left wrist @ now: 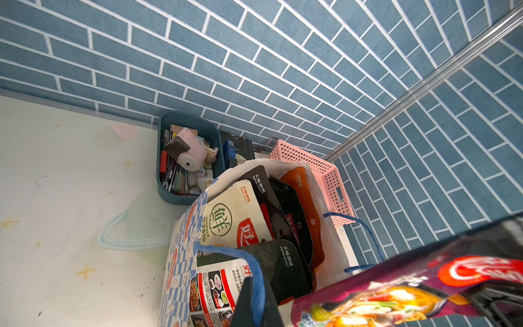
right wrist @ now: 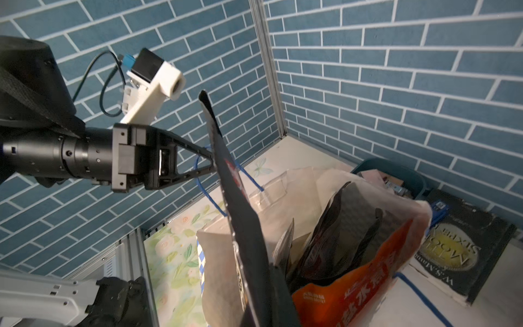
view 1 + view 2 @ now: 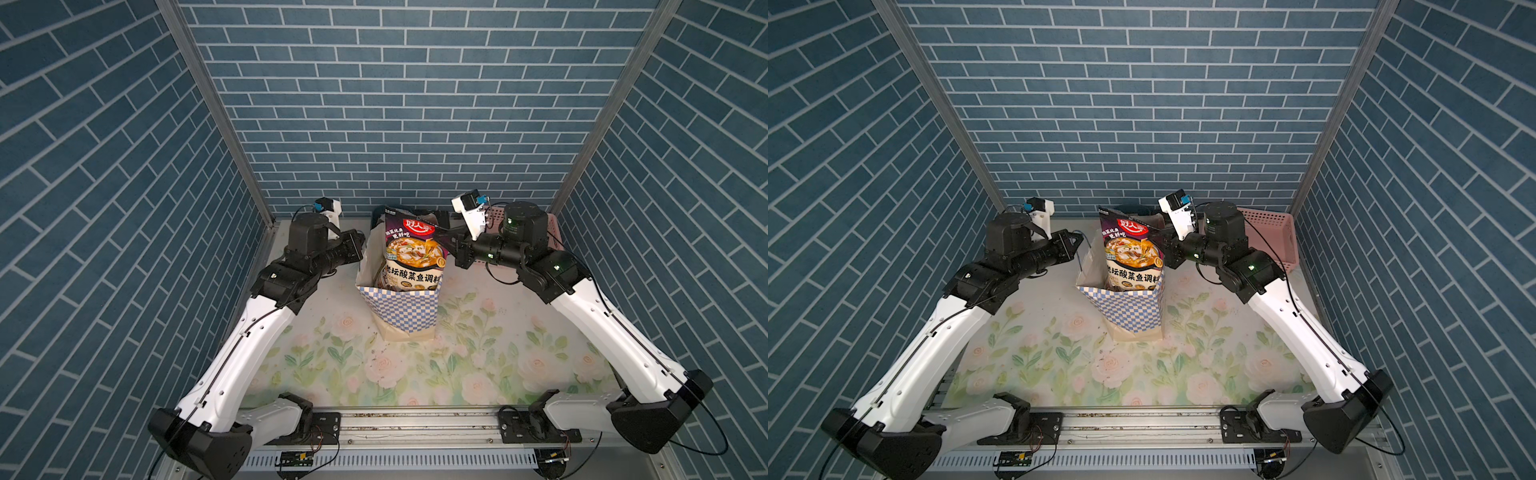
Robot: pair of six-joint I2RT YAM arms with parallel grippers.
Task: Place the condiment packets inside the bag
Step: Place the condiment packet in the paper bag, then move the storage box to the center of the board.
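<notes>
A purple pouch (image 3: 409, 253) is held upright in the checked bag (image 3: 405, 311), far centre, its right edge pinched by the right gripper (image 3: 445, 244). The bag's blue handle (image 1: 257, 271) is clamped by the left gripper (image 3: 1077, 241). Cream, black and orange pouches (image 1: 226, 223) inside are revealed only by the wrist views. Floral tabletop (image 3: 478, 374), blue brick walls (image 3: 395, 104).

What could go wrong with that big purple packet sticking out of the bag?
The purple packet stands only partly in the bag, which already holds other packets; released now, it might jam or tip out. The left jaws pinch just the thin blue cord handle, so pushing harder could tilt or tear the bag.
</notes>
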